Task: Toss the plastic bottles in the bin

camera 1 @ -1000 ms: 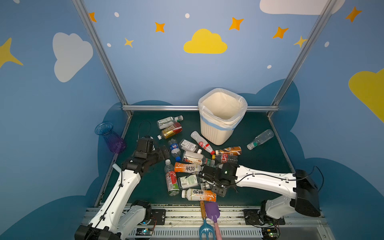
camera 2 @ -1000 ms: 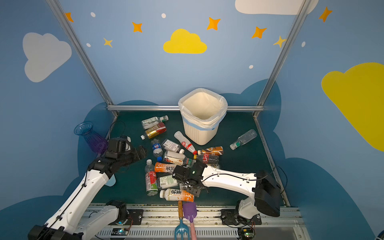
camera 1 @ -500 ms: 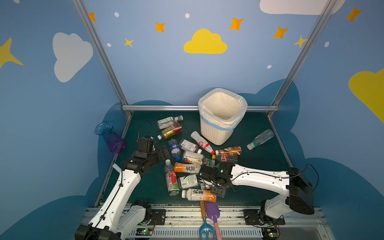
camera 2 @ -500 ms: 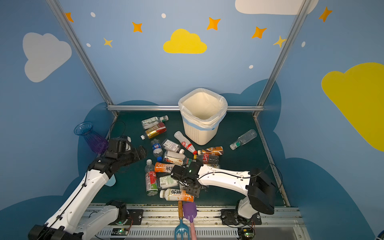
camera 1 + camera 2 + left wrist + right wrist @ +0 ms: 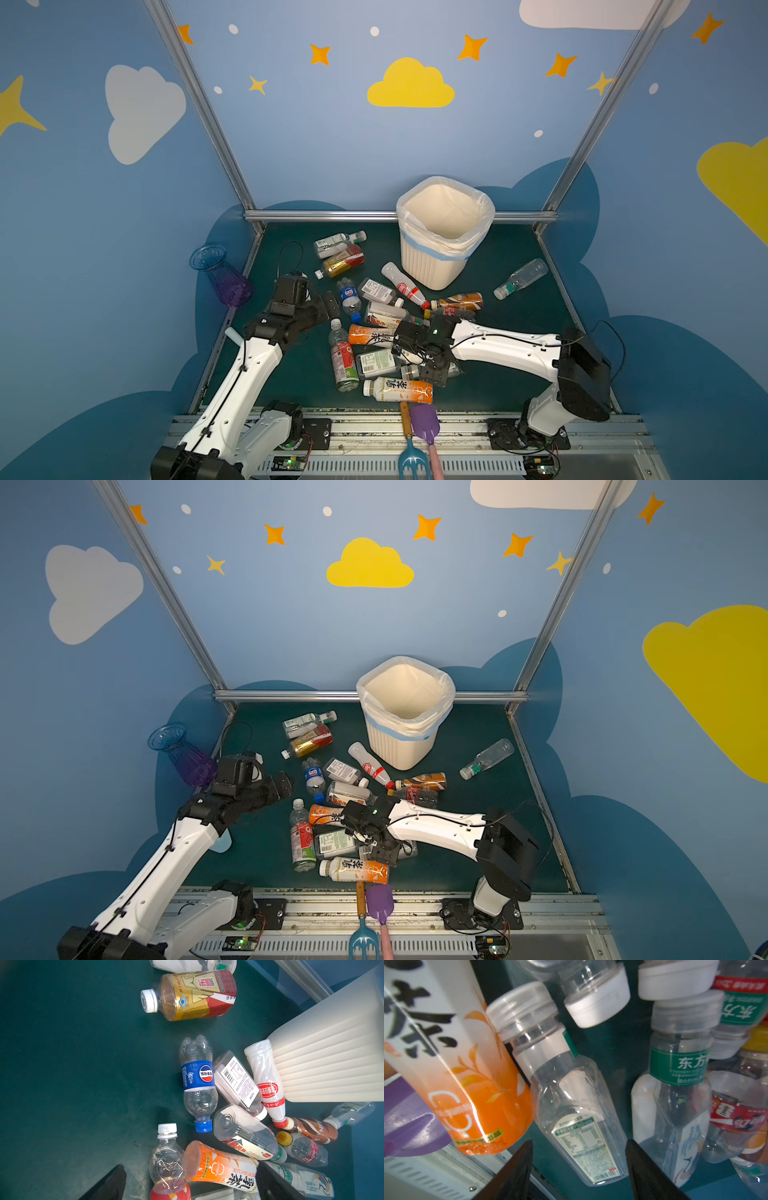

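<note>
Several plastic bottles lie in a heap on the green floor, among them a blue-labelled one (image 5: 349,296) (image 5: 198,1080) and an orange tea bottle (image 5: 399,390) (image 5: 452,1068). A lone clear bottle (image 5: 521,277) lies far right. The cream ribbed bin (image 5: 428,266) (image 5: 399,746) (image 5: 332,1059) stands behind the heap. My right gripper (image 5: 432,370) (image 5: 579,1167) is down in the heap, open, its fingers either side of the base of a clear green-labelled bottle (image 5: 577,1115). My left gripper (image 5: 328,305) (image 5: 190,1184) hangs open left of the heap, holding nothing.
A blue-purple vase (image 5: 222,274) leans at the left wall. A purple shovel (image 5: 424,417) and a blue fork (image 5: 409,457) lie on the front rail. Metal frame bars (image 5: 324,216) edge the floor at the back.
My right gripper has shifted slightly left over the heap and its jaws have spread wider. The left arm has barely moved.
</note>
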Robot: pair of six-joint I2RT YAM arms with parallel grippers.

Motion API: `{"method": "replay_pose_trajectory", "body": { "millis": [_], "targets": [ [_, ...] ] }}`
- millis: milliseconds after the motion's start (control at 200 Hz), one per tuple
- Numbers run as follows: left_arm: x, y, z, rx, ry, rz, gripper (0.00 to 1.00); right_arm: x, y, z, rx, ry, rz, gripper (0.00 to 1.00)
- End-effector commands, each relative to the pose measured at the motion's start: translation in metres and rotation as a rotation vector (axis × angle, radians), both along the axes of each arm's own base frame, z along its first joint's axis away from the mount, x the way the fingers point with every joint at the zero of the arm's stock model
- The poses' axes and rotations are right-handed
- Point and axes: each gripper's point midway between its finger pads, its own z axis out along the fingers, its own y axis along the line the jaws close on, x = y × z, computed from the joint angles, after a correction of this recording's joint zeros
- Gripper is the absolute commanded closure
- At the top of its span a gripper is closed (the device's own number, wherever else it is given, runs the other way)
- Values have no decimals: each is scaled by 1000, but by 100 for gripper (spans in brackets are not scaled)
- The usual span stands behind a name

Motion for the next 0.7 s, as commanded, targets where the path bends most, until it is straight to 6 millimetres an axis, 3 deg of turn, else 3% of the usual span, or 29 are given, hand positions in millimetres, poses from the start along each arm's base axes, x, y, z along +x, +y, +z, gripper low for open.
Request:
{"method": "replay_pose_trajectory", "body": {
  "millis": [0,521,696],
  "targets": [
    [0,1,-4,15,8,-10,2,0,1,-3,-21,30,18,29],
    [3,1,-5,13,11,-12,2,13,2,-20,-56,74,16,29],
    [3,0,-6,11,16,-15,2,19,4,-20,-40,69,10,25]
  ]
}}
